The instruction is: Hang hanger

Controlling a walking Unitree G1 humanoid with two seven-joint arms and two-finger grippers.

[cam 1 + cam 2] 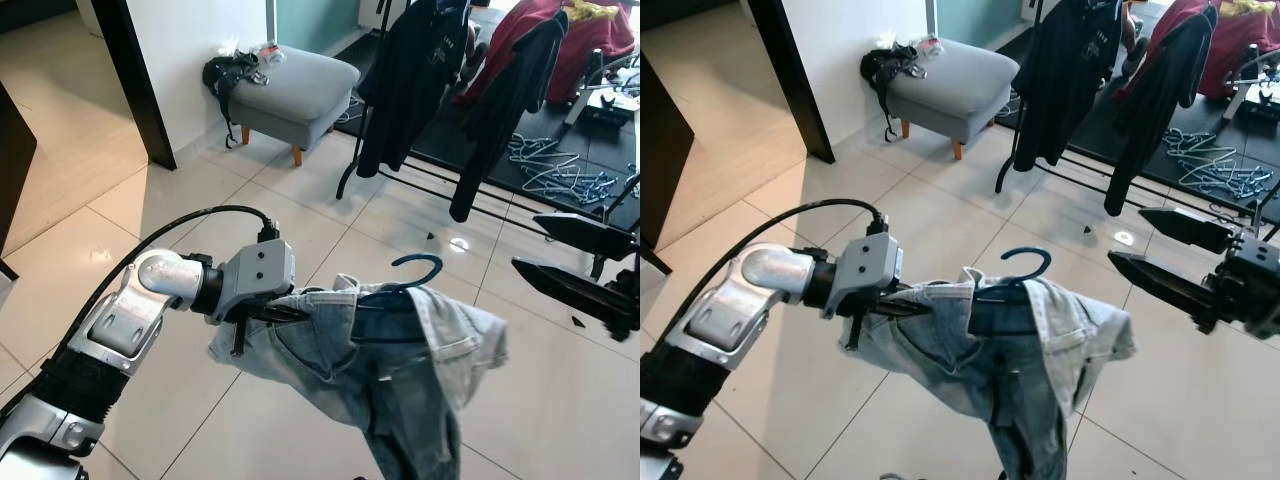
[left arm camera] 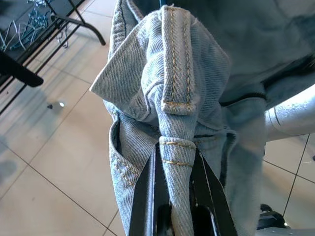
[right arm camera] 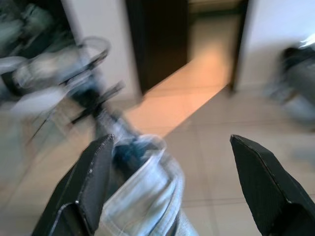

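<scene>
My left tool (image 1: 268, 312) clenches the jeans (image 1: 390, 370), keeping their hanger (image 1: 405, 285) hook upward; right tool (image 1: 1160, 250) waits released.

Faded denim jeans (image 1: 400, 370) look rough and stitched, draped on a smooth blue plastic hanger (image 1: 415, 270), over glossy pale floor tiles (image 1: 170, 210), matt grey fabric footstool (image 1: 290, 85) behind.

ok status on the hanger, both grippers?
Left gripper shut on jeans draped over blue hanger. Right gripper open, empty, beside it. Clothes rack ahead, not reached; dark garments already on it.
</scene>
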